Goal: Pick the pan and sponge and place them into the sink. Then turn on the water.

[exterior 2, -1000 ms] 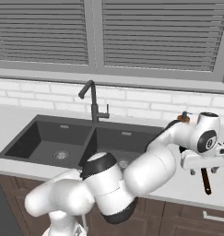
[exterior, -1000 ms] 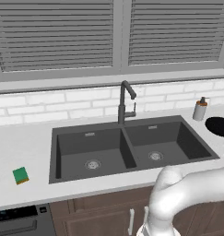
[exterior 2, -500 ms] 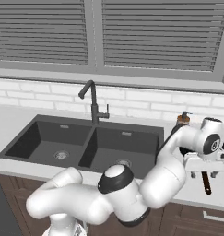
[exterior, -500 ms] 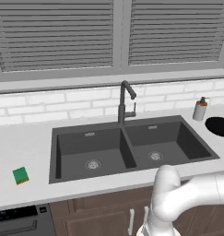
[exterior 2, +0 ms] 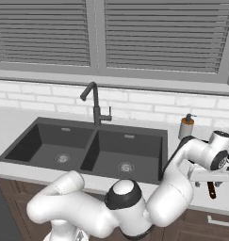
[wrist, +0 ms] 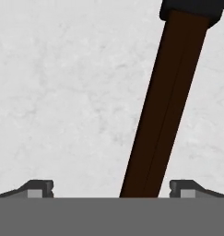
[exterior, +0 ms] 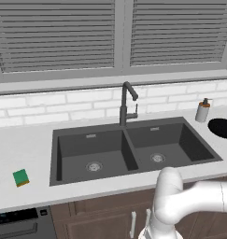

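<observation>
The black pan (exterior: 222, 127) lies on the counter at the far right, past the sink (exterior: 133, 148). Its dark handle (wrist: 164, 106) runs from the top right to the bottom middle of the hand view, between my two fingertips (wrist: 39, 188). My gripper (wrist: 112, 189) is open and hangs just above the handle without gripping it. From the right base view the hand hovers over the handle (exterior 2: 211, 190), with my gripper (exterior 2: 209, 183) pointing down at the counter. The green sponge (exterior: 20, 177) sits on the counter left of the sink. No water runs from the faucet (exterior: 126, 103).
A soap dispenser (exterior: 202, 111) stands behind the pan, near the tiled wall. The window sill and blinds run along the back. My own arm (exterior 2: 134, 207) curls low in front of the sink's right basin (exterior 2: 130, 157).
The hand has swung a little further right and lower over the pan handle, and the elbow has shifted. The jaws stayed wide. Pan and sponge have not moved.
</observation>
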